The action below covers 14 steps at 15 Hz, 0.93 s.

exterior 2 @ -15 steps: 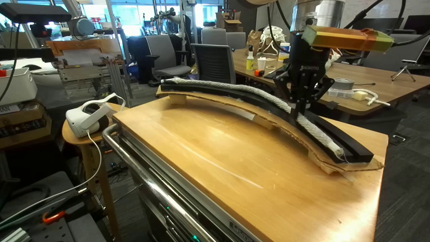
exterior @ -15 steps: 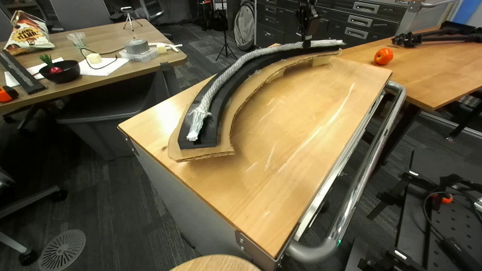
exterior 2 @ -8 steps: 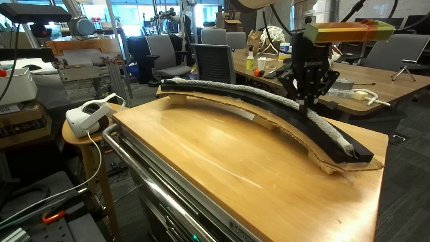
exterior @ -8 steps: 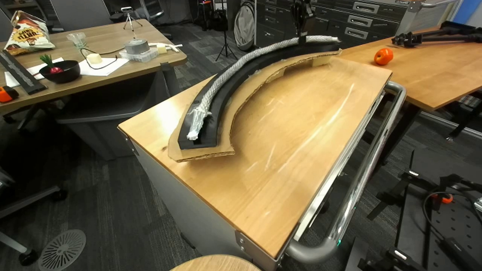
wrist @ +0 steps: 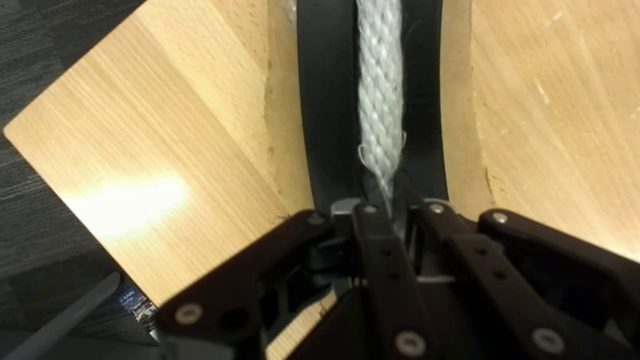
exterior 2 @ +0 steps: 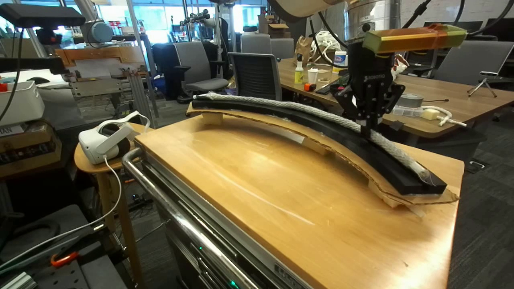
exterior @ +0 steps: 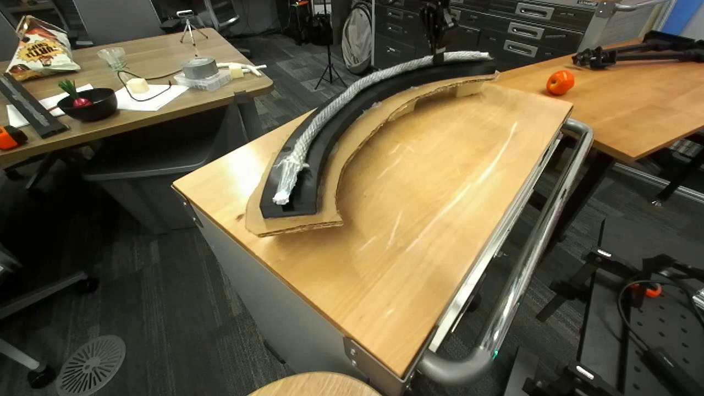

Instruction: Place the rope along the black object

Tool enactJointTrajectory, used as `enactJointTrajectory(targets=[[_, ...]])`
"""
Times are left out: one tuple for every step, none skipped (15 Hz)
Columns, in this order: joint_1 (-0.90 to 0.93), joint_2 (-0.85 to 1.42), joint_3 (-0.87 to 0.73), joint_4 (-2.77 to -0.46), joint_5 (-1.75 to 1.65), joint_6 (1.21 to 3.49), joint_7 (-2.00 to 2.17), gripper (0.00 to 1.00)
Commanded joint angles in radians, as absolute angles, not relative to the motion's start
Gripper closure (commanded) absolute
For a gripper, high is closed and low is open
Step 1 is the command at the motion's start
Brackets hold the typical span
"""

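Dark carpet (exterior: 148,308) surrounds a pale wooden counter (exterior: 429,165), which carries a curved black grooved strip (exterior 2: 321,124) on a cardboard base (exterior: 341,157). The whitish rope (wrist: 381,95) lies along the strip, one taped end (exterior: 287,182) at the end of the arc away from the jaws, which are pressed together on the rope toward the opposite end. Likely faults: (a) early release could let the rope spring outward, since the pinched stretch seems perched on the strip rather than plainly sunk into it; (b) sideways drag through the grip could pull the taped end out of line; (c) hard pressing could tip or flex the base, which stands on small blocks (exterior 2: 212,119); (d) fraying, visible in the wrist view, might snag as the jaws part. The strip's raised edges probably form the chief obstacle to seating; depth beneath the jaws is hidden. Surroundings: a metal handle (exterior: 536,242) runs along the counter's side, well apart from the rope; a white headset (exterior 2: 94,146) rests on a round stool (exterior 2: 86,165); a red-orange, tomato-like object (exterior: 560,82) sits on a neighbouring counter (exterior: 632,110).
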<state>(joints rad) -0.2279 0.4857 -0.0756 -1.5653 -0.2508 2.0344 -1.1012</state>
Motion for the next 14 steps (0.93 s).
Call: enactJointTrajectory(targets=[[-0.227,0.492,-0.079,-1.553,-0.258,2.050,-1.114,0.63],[-0.227,0.486,-0.081,-1.559,-0.264,2.056,-1.115,0.57],[-0.227,0.473,-0.085,-1.570,-0.270,2.064,-1.113,0.48],[-0.228,0.461,-0.089,-1.581,-0.275,2.073,-1.111,0.41],[-0.227,0.443,-0.098,-1.597,-0.289,2.090,-1.100,0.34],[-0.226,0.430,-0.107,-1.610,-0.302,2.106,-1.092,0.26],[-0.227,0.408,-0.118,-1.630,-0.320,2.127,-1.083,0.19],[-0.226,0.382,-0.133,-1.653,-0.340,2.148,-1.061,0.10],[-0.224,0.347,-0.151,-1.690,-0.368,2.192,-1.024,0.04],[-0.225,0.310,-0.168,-1.726,-0.386,2.226,-0.979,0.00],[-0.226,0.280,-0.186,-1.752,-0.400,2.231,-0.929,0.00],[-0.235,0.385,-0.157,-1.639,-0.361,2.174,-1.006,0.00],[-0.239,0.364,-0.164,-1.656,-0.365,2.176,-1.000,0.00],[-0.241,0.362,-0.164,-1.657,-0.365,2.175,-1.002,0.00]])
